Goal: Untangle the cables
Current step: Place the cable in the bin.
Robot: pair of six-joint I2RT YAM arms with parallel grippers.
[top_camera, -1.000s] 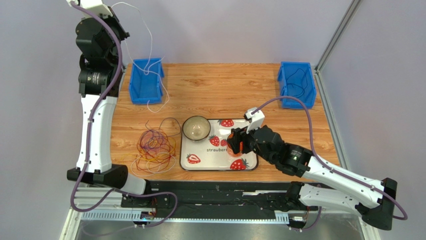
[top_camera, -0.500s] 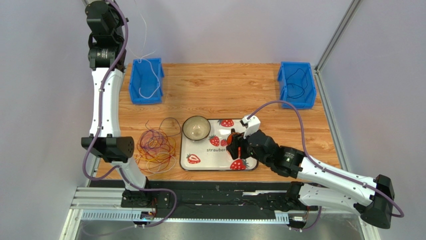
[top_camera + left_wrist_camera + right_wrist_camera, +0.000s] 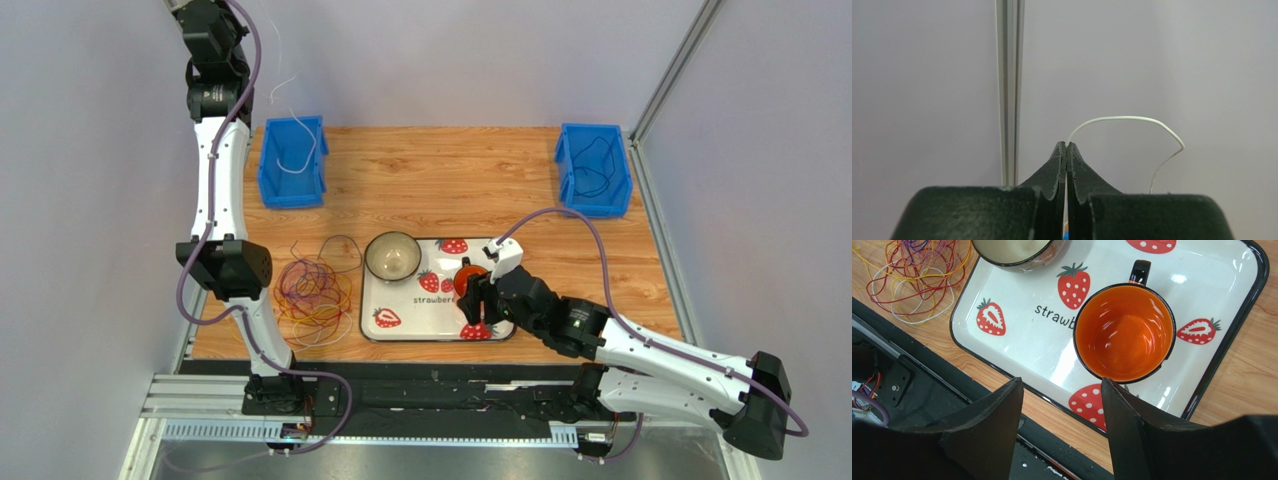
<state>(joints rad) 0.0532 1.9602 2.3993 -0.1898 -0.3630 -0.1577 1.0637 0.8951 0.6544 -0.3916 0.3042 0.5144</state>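
A tangle of thin cables (image 3: 310,293) in yellow, orange, red and purple lies on the wood left of the tray; the right wrist view catches it at its top left (image 3: 912,270). My left gripper (image 3: 1066,145) is raised high at the back left, shut on a white cable (image 3: 1122,118). That white cable hangs down, and its lower end lies in the left blue bin (image 3: 300,167). In the top view the left fingers are cut off by the top edge. My right gripper (image 3: 1061,381) stands open and empty over the tray's near edge, beside an orange mug (image 3: 1124,332).
The strawberry tray (image 3: 400,320) holds a bowl (image 3: 392,256) and the orange mug (image 3: 466,280). A left blue bin (image 3: 268,190) stands at the back left. A right blue bin (image 3: 570,140) at the back right holds a dark cable (image 3: 598,160).
My left arm has stretched back and sunk slightly, drawing the white cable further back over the left bin. The right gripper drifted slightly towards the near edge.
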